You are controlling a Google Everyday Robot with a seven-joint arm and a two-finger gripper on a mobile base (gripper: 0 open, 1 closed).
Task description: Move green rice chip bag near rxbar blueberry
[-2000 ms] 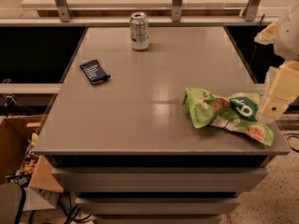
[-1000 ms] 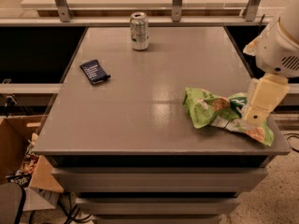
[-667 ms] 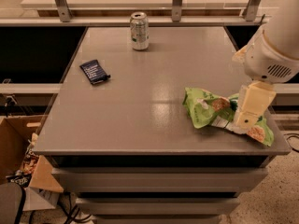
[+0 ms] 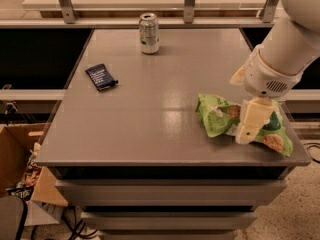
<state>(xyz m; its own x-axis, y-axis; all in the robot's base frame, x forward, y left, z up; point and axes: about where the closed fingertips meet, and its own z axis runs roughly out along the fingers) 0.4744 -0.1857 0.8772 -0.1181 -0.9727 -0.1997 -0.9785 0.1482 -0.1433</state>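
Observation:
The green rice chip bag (image 4: 220, 116) lies crumpled at the front right of the grey table (image 4: 165, 84). My gripper (image 4: 248, 129) comes in from the upper right and hangs right over the middle of the bag, its cream finger covering part of the bag. The rxbar blueberry (image 4: 101, 77), a small flat dark navy wrapper with white text, lies at the table's left side, far from the bag.
A silver-green drink can (image 4: 149, 32) stands at the back middle of the table. A cardboard box (image 4: 20, 154) with clutter sits on the floor at the left. The table's front edge runs just below the bag.
My arm has swung in from the right edge, and the gripper has moved left and down over the bag. Bag, bar and can have not moved.

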